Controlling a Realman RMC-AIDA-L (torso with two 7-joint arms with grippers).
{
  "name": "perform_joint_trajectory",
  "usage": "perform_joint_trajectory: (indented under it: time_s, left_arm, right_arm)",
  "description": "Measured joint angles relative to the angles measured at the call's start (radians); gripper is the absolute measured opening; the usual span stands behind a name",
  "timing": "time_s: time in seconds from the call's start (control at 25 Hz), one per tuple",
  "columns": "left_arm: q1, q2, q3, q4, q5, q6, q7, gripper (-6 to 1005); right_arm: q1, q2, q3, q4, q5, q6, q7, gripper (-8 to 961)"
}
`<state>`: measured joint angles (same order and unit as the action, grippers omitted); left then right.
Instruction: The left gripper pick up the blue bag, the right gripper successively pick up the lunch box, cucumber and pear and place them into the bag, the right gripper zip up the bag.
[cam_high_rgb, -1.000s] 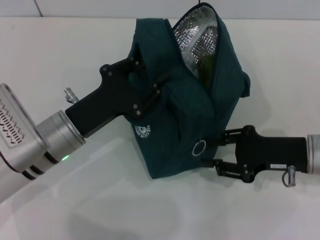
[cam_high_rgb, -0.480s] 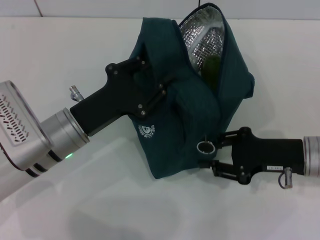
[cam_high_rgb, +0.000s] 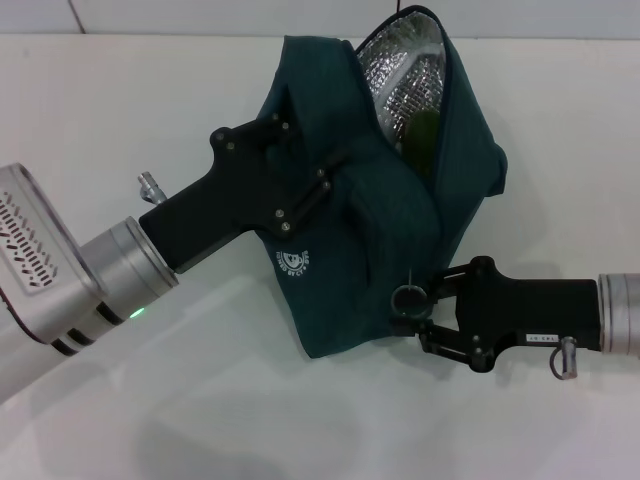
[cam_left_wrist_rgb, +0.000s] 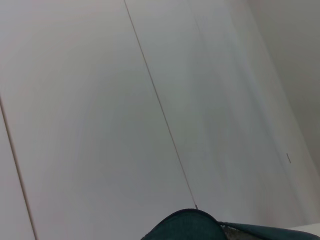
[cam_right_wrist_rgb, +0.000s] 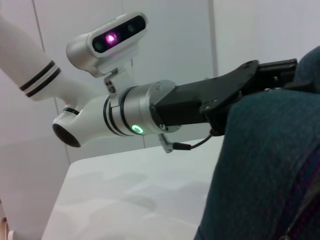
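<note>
Bag (cam_high_rgb: 380, 220), dark teal, stands on the table (cam_high_rgb: 150, 120), held by the left gripper (cam_high_rgb: 300, 185), whose fingers are part open against the fabric of its near side. Its foil-lined mouth gapes at the top, a green thing showing inside, probably the cucumber (cam_high_rgb: 425, 130). The zip runs from that mouth down the right edge to the ring pull (cam_high_rgb: 405, 297), low on the bag. The right gripper (cam_high_rgb: 420, 315) reaches in level from the bag's right, fingers slightly apart and bracketing the ring; a firm grip cannot be confirmed. Zipping means drawing the pull upward along this seam, toward the mouth.
</note>
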<state>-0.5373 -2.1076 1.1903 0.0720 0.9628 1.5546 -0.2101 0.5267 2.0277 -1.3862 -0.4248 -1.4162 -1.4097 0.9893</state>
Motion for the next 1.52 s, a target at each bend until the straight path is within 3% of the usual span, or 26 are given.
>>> perform_joint_trajectory:
  time_s: [0.6, 0.72, 1.16, 1.32, 1.52]
  left_arm:
    - [-0.005, 0.0, 0.0, 0.0, 0.001, -0.007, 0.0, 421]
    - [-0.001, 0.0, 0.0, 0.0, 0.001, -0.006, 0.0, 421]
    - [0.015, 0.0, 0.0, -0.006, 0.002, 0.024, -0.005, 424]
    - [0.019, 0.0, 0.0, -0.019, -0.002, 0.069, -0.025, 510]
    - [0.029, 0.017, 0.0, 0.019, 0.008, 0.127, -0.241, 622]
  right_arm:
    - [-0.001, 0.0, -0.017, 0.008, 0.03, 0.017, -0.103, 253]
    - [-0.011, 0.0, -0.019, 0.009, 0.053, 0.01, -0.16, 60]
    - [-0.007, -0.001, -0.059, 0.002, 0.057, 0.002, -0.22, 35]
    - [-0.005, -0.002, -0.058, -0.001, 0.057, 0.001, -0.222, 35]
    - [-0.005, -0.002, -0.058, -0.002, 0.084, -0.014, -0.236, 35]
